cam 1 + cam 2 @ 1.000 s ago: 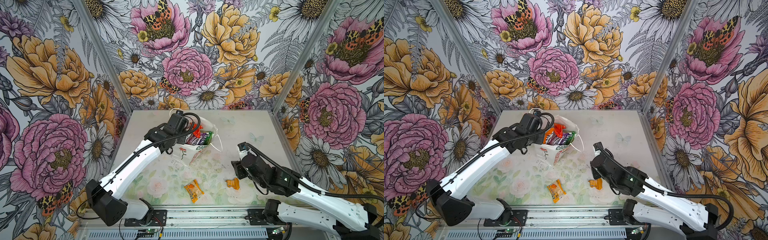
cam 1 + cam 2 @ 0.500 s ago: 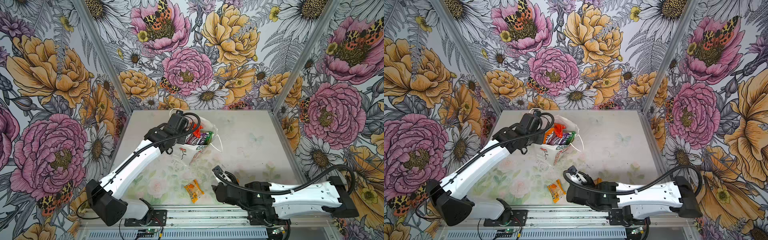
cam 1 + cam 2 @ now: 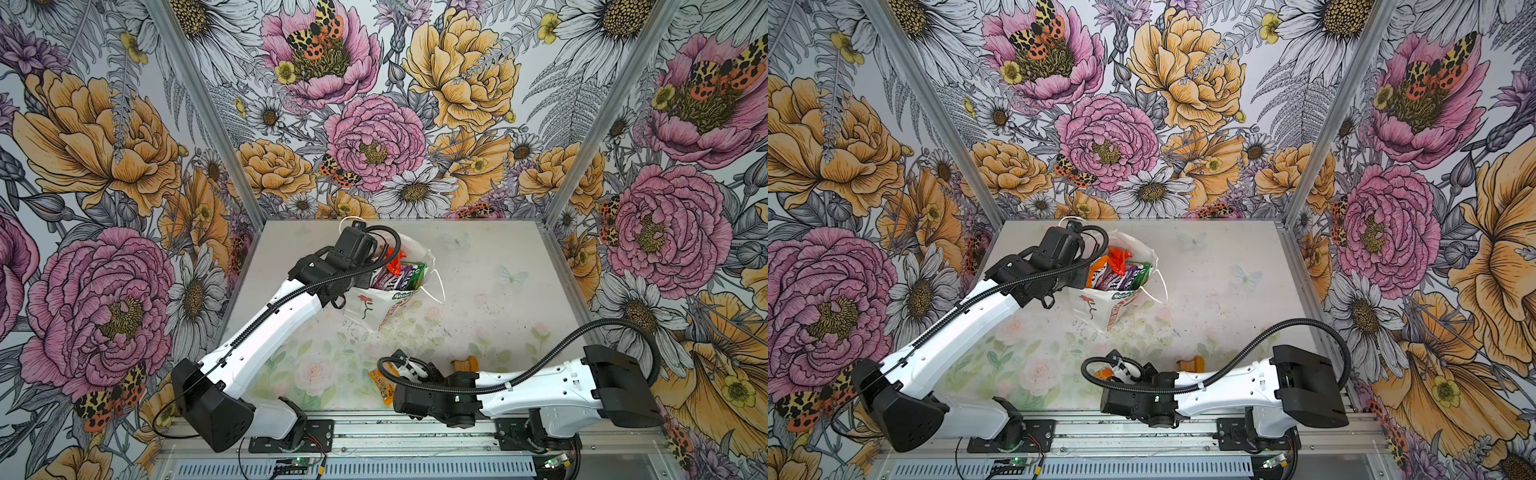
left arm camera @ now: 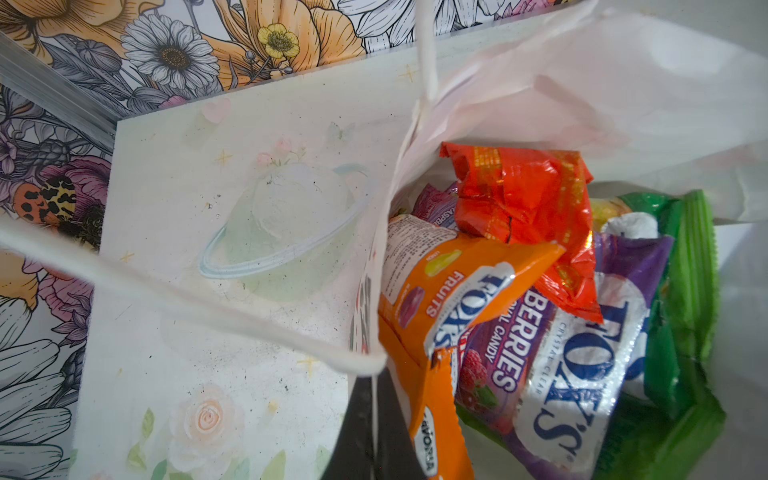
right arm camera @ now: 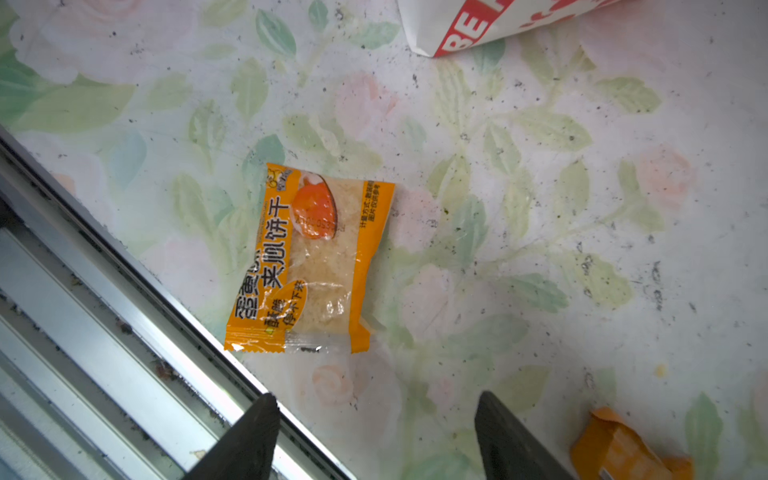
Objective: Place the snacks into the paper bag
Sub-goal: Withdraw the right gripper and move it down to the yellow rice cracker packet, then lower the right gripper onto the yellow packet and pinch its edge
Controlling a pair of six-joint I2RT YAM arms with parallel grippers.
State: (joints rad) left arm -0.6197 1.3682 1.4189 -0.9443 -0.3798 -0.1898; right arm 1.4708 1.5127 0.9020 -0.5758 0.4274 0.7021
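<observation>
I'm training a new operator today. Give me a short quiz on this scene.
1. True or false: the right end effector holds a snack.
2. How many snacks lie outside the bag?
3. What does the left end effector grip? A: the bag's rim. B: a snack. C: nothing.

Key: 1 false, it is open and empty. 2 two, the biscuit packet and the orange pack. 3 A.

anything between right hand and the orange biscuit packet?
Nothing: only bare table between the open right hand and the orange biscuit packet, seen in the right wrist view.
</observation>
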